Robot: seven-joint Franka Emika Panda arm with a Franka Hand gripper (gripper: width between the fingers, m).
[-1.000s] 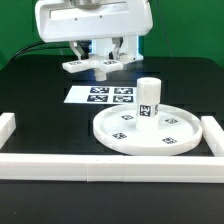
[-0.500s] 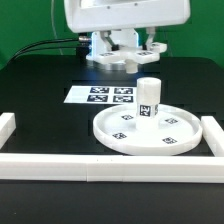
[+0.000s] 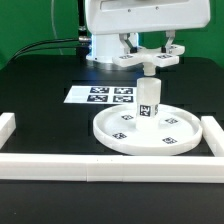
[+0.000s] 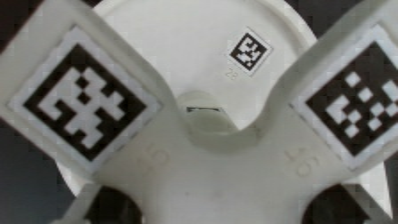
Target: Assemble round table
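Observation:
My gripper [image 3: 146, 52] is shut on the cross-shaped base [image 3: 150, 61] and holds it in the air just above the short cylindrical leg [image 3: 149, 98]. The leg stands upright on the large round rimmed disc [image 3: 185, 137], at the disc's centre. In the wrist view the base [image 4: 199, 150] fills the picture with two tagged arms spread out. Part of the disc [image 4: 196, 25] shows behind it. The gripper's fingers show at the bottom left and right there.
The marker board [image 3: 100, 96] lies flat on the black table at the exterior view's left of the leg. White border rails run along the front [image 3: 110, 168], the left [image 3: 8, 128] and the right [image 3: 213, 135].
My gripper has carried the cross-shaped base toward the exterior view's right, from behind the marker board to a spot over the leg. The disc and leg have not moved.

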